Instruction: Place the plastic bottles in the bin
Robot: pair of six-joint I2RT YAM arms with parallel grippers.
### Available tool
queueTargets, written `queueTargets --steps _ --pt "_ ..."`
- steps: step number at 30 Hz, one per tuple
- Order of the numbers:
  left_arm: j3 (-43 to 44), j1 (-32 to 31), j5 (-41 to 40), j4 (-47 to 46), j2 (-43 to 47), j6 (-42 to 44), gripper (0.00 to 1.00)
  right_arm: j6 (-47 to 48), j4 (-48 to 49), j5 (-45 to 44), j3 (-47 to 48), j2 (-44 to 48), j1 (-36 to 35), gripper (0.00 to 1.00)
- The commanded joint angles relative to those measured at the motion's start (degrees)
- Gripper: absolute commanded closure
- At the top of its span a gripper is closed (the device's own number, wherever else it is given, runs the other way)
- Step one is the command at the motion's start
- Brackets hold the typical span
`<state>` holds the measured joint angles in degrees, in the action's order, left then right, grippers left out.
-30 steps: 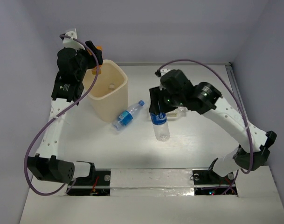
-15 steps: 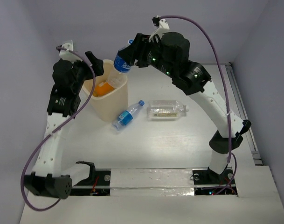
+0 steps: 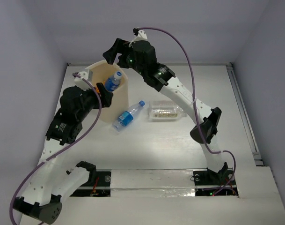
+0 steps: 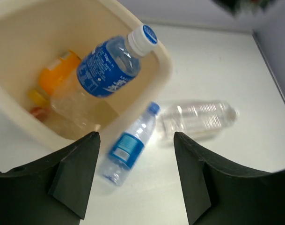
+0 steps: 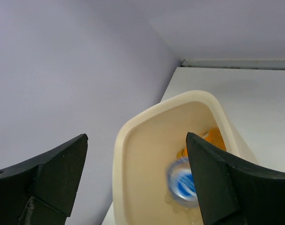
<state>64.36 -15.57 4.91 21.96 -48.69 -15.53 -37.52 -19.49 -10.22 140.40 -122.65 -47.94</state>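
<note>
Right gripper (image 5: 137, 157) hangs spread and empty above the cream-beige plastic bin (image 4: 166, 63), where a blue-labelled clear plastic bottle (image 4: 107, 70) lies over an orange bottle (image 4: 58, 77). Left gripper (image 4: 137, 173), also spread, hovers near; reaching for the small blue-capped bottle (image 4: 130, 143) just beside the bin risks knocking the tub.

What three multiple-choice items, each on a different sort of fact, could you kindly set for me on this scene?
1. Where is the large clear bottle?
A. in the bin
B. in a tool
C. lying on the table

2. How many bottles lie outside the bin?
A. two
B. one
C. four

3. The right tool is:
A. shut on a bottle
B. open and empty
C. out of view

Key:
1 C, it lies on the table beside the small blue-labelled bottle.
2 A, only those two lie outside.
3 B, its fingers stand apart above the bin, holding nothing.
</note>
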Motion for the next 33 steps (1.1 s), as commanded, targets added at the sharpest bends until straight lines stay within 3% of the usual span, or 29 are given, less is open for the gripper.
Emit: queueTargets --steps 1,3,5,6,7,8,10,11,12,16,18,23,30,33 --pt "-1.3 -10.0 -4.8 2.2 0.8 3.5 0.40 -0.1 4.5 0.6 0.4 6.5 1.4 0.07" --pt "-1.3 -15.6 -11.7 3.6 -1.0 4.2 0.40 0.5 4.6 0.5 -4.1 10.7 2.7 0.07" --pt "-0.9 -22.3 -16.3 5.0 -4.5 3.6 0.39 1.9 4.5 -0.9 -11.1 14.7 3.3 0.15" --pt "-0.8 -23.8 -17.6 5.3 -5.7 2.7 0.39 2.4 4.9 -1.8 -14.5 19.7 3.3 0.25" --pt "-0.9 -24.7 -18.7 5.3 -8.1 2.2 0.40 3.0 5.6 -2.3 -18.2 22.5 3.3 0.58" --pt "-1.1 -25.4 -19.4 5.2 -9.0 2.0 0.40 3.2 6.6 -2.4 -22.5 25.6 3.9 0.74" --pt "-2.2 -25.4 -19.8 4.0 -11.8 1.3 0.43 2.7 9.9 -2.5 -36.0 35.1 4.4 0.96" --pt "-2.7 -26.0 -20.5 3.4 -12.6 1.3 0.46 2.5 10.5 -2.5 -40.2 38.2 5.0 0.97" --pt "-3.3 -26.6 -20.9 2.8 -13.5 1.3 0.47 2.2 11.7 -2.6 -48.2 41.1 5.6 0.98" --pt "-4.4 -30.2 -25.9 1.5 -20.6 1.9 0.48 -0.7 12.6 -4.5 -65.5 57.0 6.1 0.94" --pt "-4.2 -32.8 -30.5 1.1 -23.5 2.7 0.43 -1.9 12.6 -5.1 -70.8 61.5 6.8 0.91" --pt "-4.5 -33.4 -35.7 -2.1 -30.4 3.2 0.27 -5.2 11.3 -5.5 -83.3 72.9 7.4 0.69" --pt "-4.6 -33.4 -39.2 -4.9 -36.8 3.8 0.22 -11.6 9.7 -6.9 -95.1 83.0 7.4 0.44" --pt "-5.2 -33.4 -39.4 -6.5 -39.2 4.0 0.21 -14.2 7.5 -9.3 -97.2 85.3 7.4 0.29"
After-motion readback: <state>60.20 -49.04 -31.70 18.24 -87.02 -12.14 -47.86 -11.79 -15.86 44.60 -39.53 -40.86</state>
